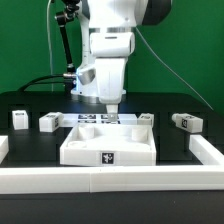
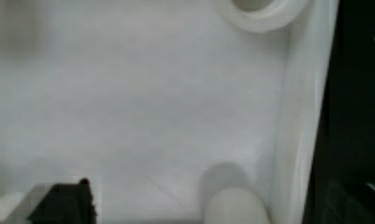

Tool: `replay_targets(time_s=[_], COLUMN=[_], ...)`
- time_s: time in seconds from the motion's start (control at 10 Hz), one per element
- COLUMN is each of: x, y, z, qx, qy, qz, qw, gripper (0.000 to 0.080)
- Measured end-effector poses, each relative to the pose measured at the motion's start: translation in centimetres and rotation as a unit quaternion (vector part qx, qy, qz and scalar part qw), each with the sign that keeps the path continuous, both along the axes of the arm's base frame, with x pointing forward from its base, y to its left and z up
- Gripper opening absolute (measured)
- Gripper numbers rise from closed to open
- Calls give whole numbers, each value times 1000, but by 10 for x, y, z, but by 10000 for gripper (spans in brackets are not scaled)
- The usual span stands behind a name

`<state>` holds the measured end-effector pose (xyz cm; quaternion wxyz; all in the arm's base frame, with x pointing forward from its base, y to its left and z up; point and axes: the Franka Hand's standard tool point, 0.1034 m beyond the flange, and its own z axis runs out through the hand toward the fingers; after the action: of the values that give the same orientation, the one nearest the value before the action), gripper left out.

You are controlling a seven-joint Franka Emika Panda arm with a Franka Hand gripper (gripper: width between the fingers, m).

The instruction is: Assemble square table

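Note:
The square table top (image 1: 108,143), a white tray with a raised rim and tags, lies at the middle front of the black table. My gripper (image 1: 112,103) hangs low over its back edge. In the wrist view the top's inner floor (image 2: 139,110) fills the picture, with its rim (image 2: 305,110) along one side and a round boss (image 2: 264,14) near a corner. One black finger (image 2: 63,203) shows; the other is not clear against the dark. The jaws stand wide apart with nothing gripped. A blurred white rounded bump (image 2: 232,197) lies between them. Leg posts (image 1: 19,120) (image 1: 48,122) (image 1: 185,121) lie loose.
A long white border rail (image 1: 110,181) runs along the front, with side pieces at the exterior view's right (image 1: 207,150) and left (image 1: 3,148). Another small white part (image 1: 146,118) sits by the top's back right corner. Cables hang behind the arm.

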<state>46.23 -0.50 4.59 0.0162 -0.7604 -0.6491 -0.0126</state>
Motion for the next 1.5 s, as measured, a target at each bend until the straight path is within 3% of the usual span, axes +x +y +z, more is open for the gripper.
replay_targets(time_s=[0.3, 0.6, 0.9, 1.0, 1.1, 1.3, 1.4, 1.5], x=[-1, -17, -21, -20, -19, -20, -21, -21], y=[0, 4, 1, 1, 1, 1, 1, 1], z=[-2, -32, -41, -41, -40, -41, -41, -41], qx=[0, 5, 6, 5, 5, 5, 5, 6], qy=[2, 3, 6, 5, 4, 6, 6, 6], qz=[-1, -12, -17, -18, -18, -18, -18, -18], qw=[1000, 1000, 1000, 1000, 1000, 1000, 1000, 1000], gripper=[650, 650, 650, 534, 534, 217, 217, 87])
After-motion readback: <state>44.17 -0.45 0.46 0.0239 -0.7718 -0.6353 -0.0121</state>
